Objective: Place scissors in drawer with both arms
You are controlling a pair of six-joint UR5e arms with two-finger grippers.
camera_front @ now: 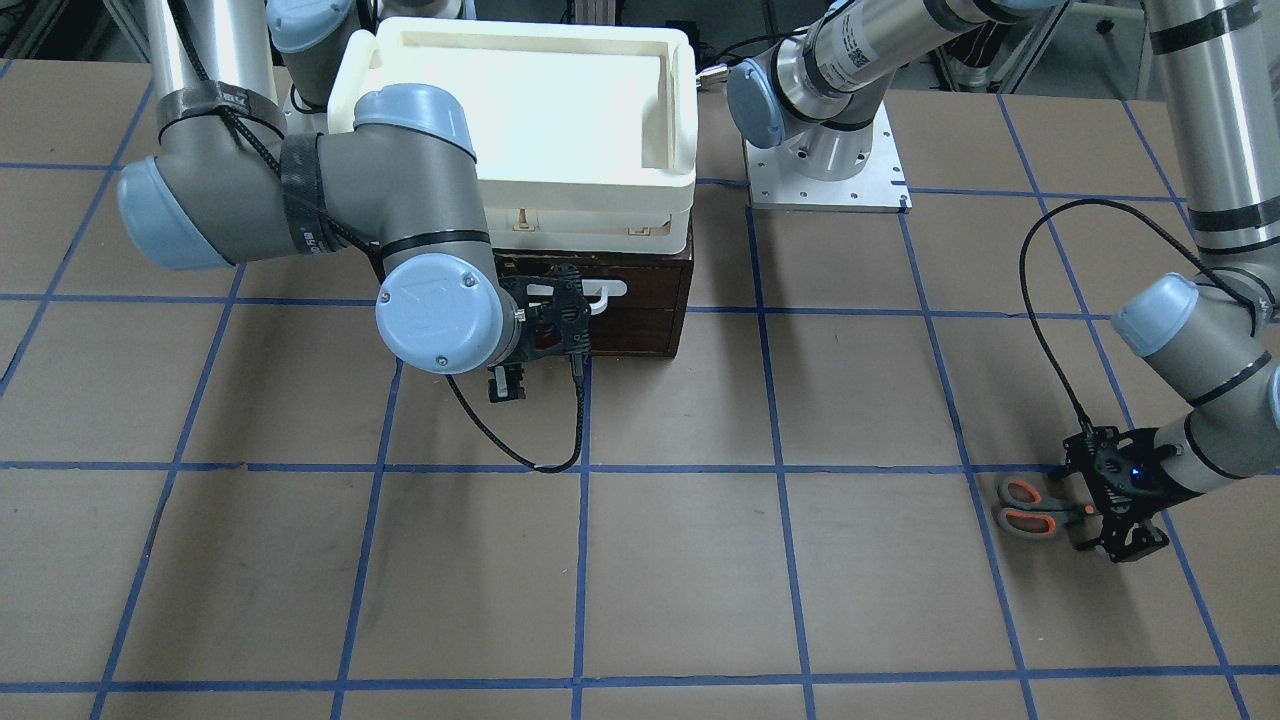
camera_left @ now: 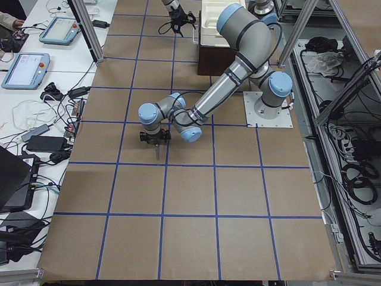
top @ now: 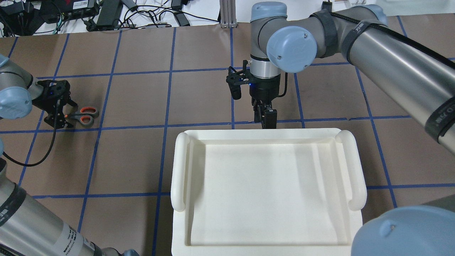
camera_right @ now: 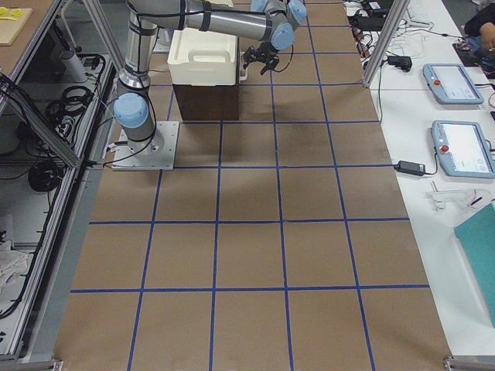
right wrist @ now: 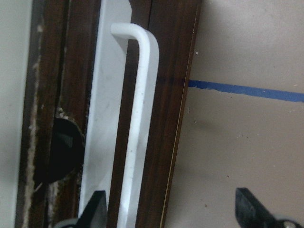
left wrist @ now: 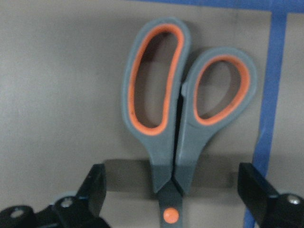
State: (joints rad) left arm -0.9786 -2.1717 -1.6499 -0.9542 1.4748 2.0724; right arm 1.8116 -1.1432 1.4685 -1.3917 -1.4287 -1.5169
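A cream plastic tray (top: 179, 167) with rounded side rims is set on top of a dark brown wooden drawer (camera_front: 640, 300) with a white bar handle (right wrist: 137, 118). The tray's smooth pale floor is shown in full in the overhead view. The drawer's front is seen flush with its wooden case, and its interior is shown in no view. Most of the drawer is hidden under the tray from overhead.

The small scissors (left wrist: 183, 123), with dark grey handles, orange inner loops and an orange pivot dot, are laid flat on the brown table (camera_front: 680, 560), well apart from the drawer, out towards the robot's left end. Their loops are pointed towards the drawer's side of the table. The blades are cut off below the pivot dot in the wrist view and covered by the gripper body in the front-facing view.

The left gripper (camera_front: 1095, 512) is lowered over the scissors with its fingers (left wrist: 95, 187) spread wide, one on each side of the shanks and touching neither.

The right gripper (top: 265, 119) is held just in front of the drawer, its fingers (right wrist: 251, 209) apart, with the bar handle seen between them. The handle is not touched.
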